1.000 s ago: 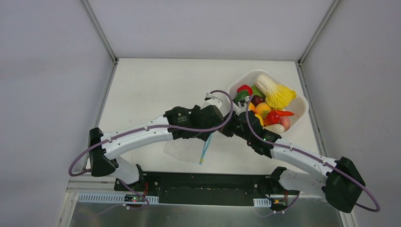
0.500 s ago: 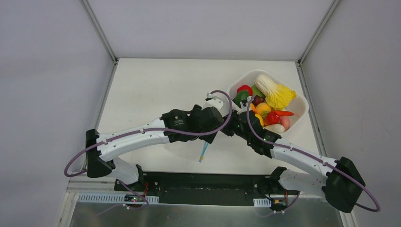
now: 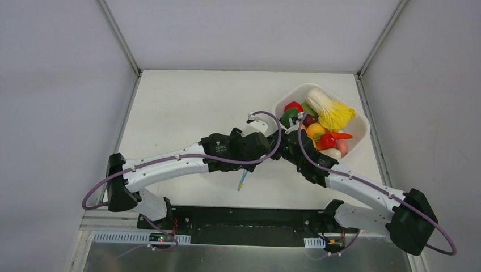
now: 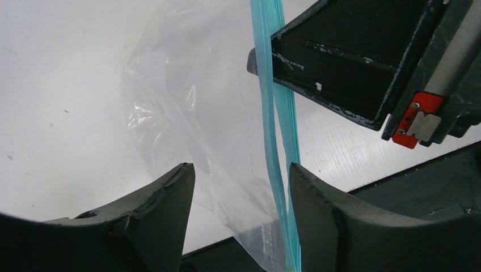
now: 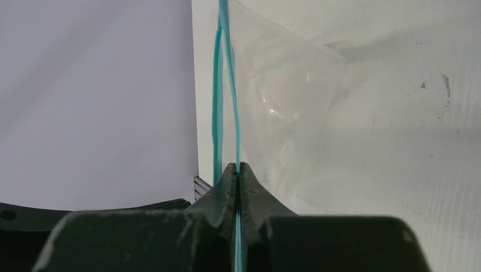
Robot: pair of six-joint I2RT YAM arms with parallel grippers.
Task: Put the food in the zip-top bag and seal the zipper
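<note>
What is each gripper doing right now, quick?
Left gripper: open; the teal zipper of the zip-top bag passes between, ungripped.
Right gripper: closed, pinching that zipper.

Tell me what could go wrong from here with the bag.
The right end effector pinches only a narrow bit of the zipper; the bag could slip free if tugged.
The left end effector is open astride the zipper; closing may clamp both lips and shut the mouth.
The food sits in the tub and the bag looks empty; sealing now would be premature.
</note>
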